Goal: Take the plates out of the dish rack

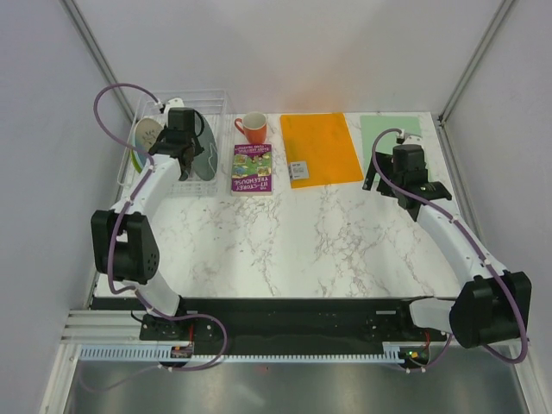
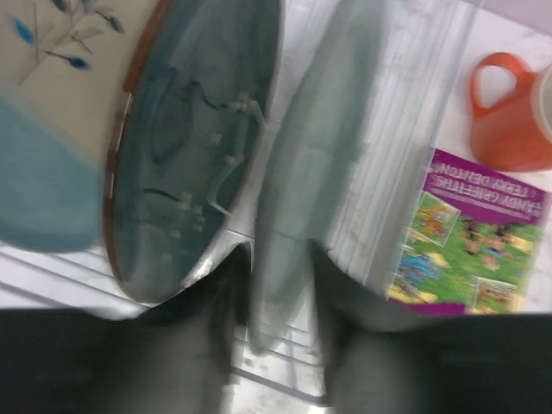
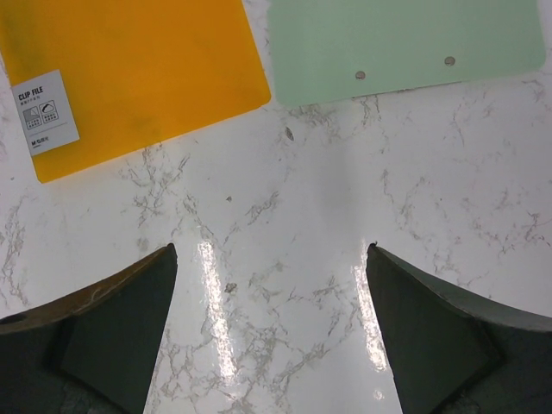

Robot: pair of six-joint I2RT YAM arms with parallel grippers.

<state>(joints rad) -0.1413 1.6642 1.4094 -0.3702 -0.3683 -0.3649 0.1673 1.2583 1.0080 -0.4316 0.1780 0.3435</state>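
Plates all stand on edge in the dish rack [image 1: 216, 99] at the far left corner of the table [image 1: 328, 233]; wrist view shows three in a row: cream-and-blue plate [image 2: 52, 112] on the left, dark teal plate [image 2: 194, 129] next, grey-green plate [image 2: 297, 155] on the side nearest the orange mug [image 1: 253, 128]; left gripper [image 2: 278, 259] is down in the rack with one finger on each side of the grey-green plate's rim, both very close to it; frame is blurred, so cannot tell if it is actually pinched or just straddled; picture book [image 1: 252, 168] lies on the table just beside the rack, in front of the mug; right gripper [image 3: 272, 250] is spread wide with nothing between the fingers, over bare marble just short of the orange mat [image 3: 129, 69] and green mat [image 3: 405, 43], well apart from the rack.
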